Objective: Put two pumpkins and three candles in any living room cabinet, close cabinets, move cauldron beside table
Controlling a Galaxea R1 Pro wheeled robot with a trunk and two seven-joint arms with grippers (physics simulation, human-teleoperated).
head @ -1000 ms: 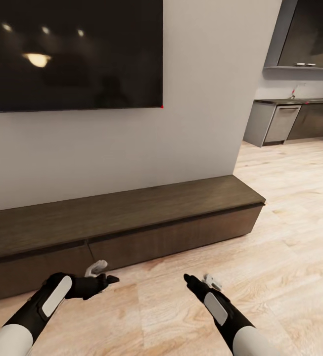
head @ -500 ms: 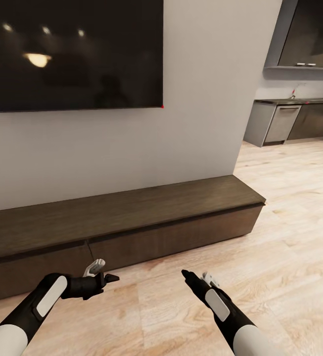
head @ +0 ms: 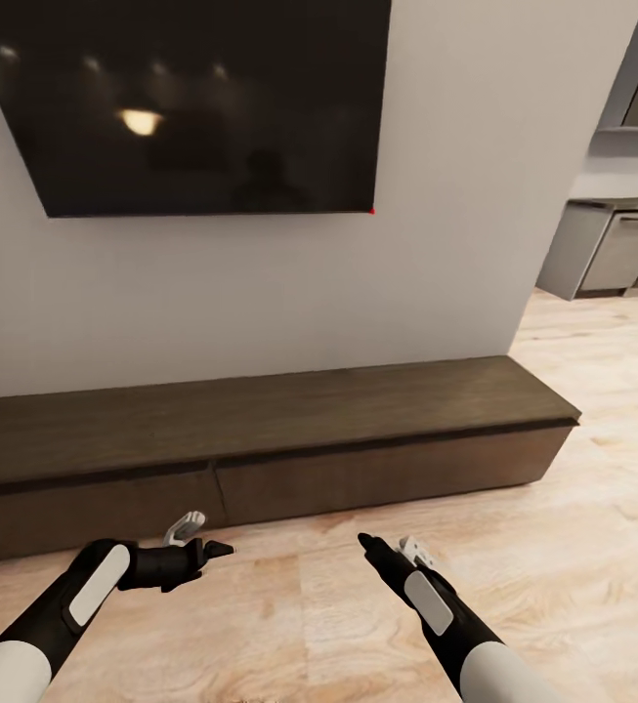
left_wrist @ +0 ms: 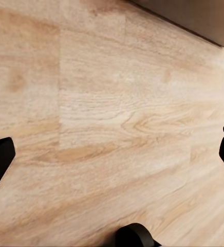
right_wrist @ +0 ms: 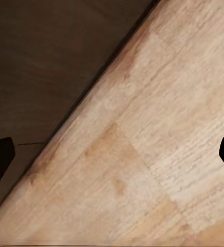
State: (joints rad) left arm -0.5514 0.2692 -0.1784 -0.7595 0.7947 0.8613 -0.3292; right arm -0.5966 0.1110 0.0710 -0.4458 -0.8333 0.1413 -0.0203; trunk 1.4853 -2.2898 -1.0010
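Across mid-frame, the cabinet (head: 260, 449) spans the wall under a dark screen (head: 211, 103), fronts closed; lower frame, left claw (head: 206, 552) and right claw (head: 365, 543) hover above wood floor (head: 573, 586), both spread wide, empty

Your cabinet (head: 289, 430) is dark-brown wood with a fine grain and a matt finish on its slab top and both flat fronts. The floor (head: 573, 576) under you is pale wood plank, smooth, with a soft sheen and clear grain. The wall (head: 455, 244) is flat matt grey paint. The wall screen (head: 201, 107) is glossy black, mirroring ceiling lights. Your arms are matt black with smooth white shells.
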